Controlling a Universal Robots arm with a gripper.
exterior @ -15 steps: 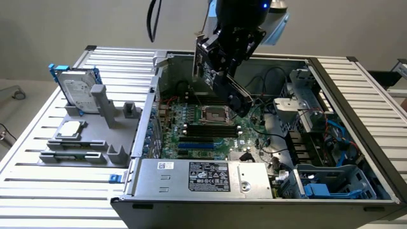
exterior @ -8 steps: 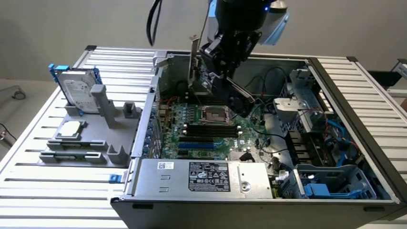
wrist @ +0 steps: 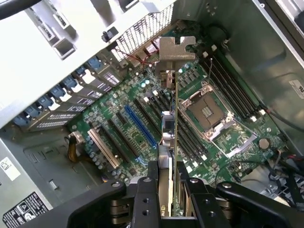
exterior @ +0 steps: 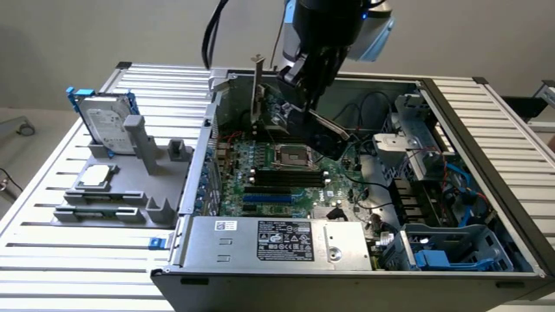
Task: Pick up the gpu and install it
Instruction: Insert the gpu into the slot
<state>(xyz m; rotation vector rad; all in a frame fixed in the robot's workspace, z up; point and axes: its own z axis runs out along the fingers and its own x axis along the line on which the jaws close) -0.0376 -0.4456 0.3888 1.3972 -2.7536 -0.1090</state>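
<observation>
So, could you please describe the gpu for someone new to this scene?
Find the open computer case, then the gripper hanging over its green motherboard. The gpu is the slim card clamped between its fingers; unlike the black memory slots below, it has a silver end bracket.

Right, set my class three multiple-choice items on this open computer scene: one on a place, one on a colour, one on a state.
1. Where is the slim green-and-black expansion card with a silver bracket, the gpu?
A in a drawer; B over the green motherboard inside the open metal case; C on the floor.
2. What colour is the frame round the silver hard drive?
A red; B yellow; C blue.
3. The black gripper is:
A shut on the gpu; B open beside it; C shut on nothing.

Answers:
1 B, it hangs tilted above the board.
2 C, blue bars flank the drive.
3 A, its fingers press both faces of the card.
</observation>
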